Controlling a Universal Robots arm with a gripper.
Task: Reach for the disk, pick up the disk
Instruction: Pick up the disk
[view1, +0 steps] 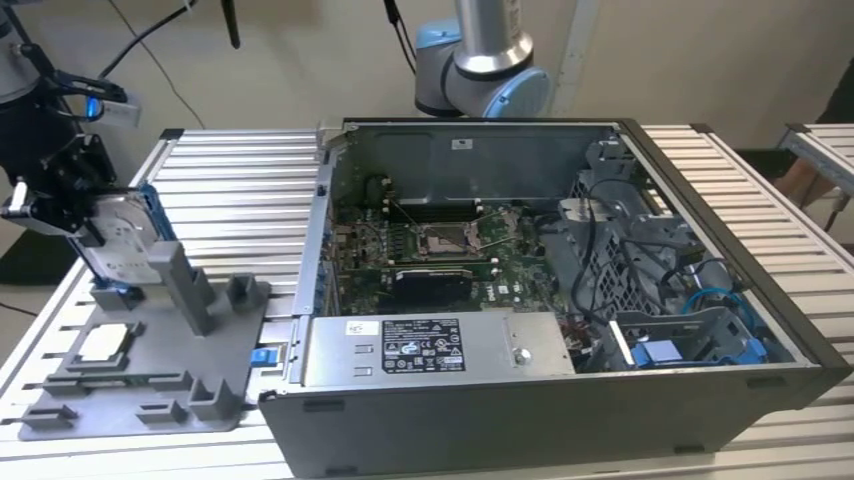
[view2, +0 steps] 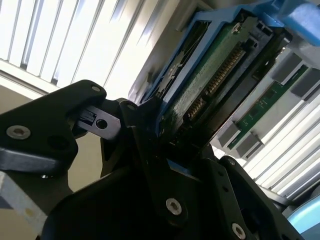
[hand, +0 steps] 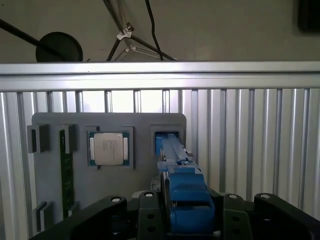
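We see the gripper (view1: 88, 222) over the end of the ribbed aluminium worktop (view1: 240, 190) at the exterior view's left, well apart from the open computer case (view1: 561, 420). Its black jaws are closed onto the disk (view1: 128, 236), gripping it across its thin sides by the blue bracket. The disk stands on edge, leaning slightly, and its lower end meets a slot in the grey holder plate (view1: 160, 398). We cannot tell whether that end is seated in the slot or just clear of it.

In the first wrist view the disk (hand: 186, 186) runs from between the jaws of the gripper (hand: 187, 202) to the slot in the holder plate (hand: 140, 175). The square silver CPU chip (hand: 109, 149) lies in the pocket beside that slot, and a green memory module (hand: 65, 172) sits farther along. In the second wrist view the disk (view2: 212, 85) shows its green circuit board and connector, with the gripper (view2: 167, 137) pressed against both sides.

Inside the case, the grey power supply (view1: 427, 345) sits along the near wall, with the motherboard (view1: 441, 240) behind it.
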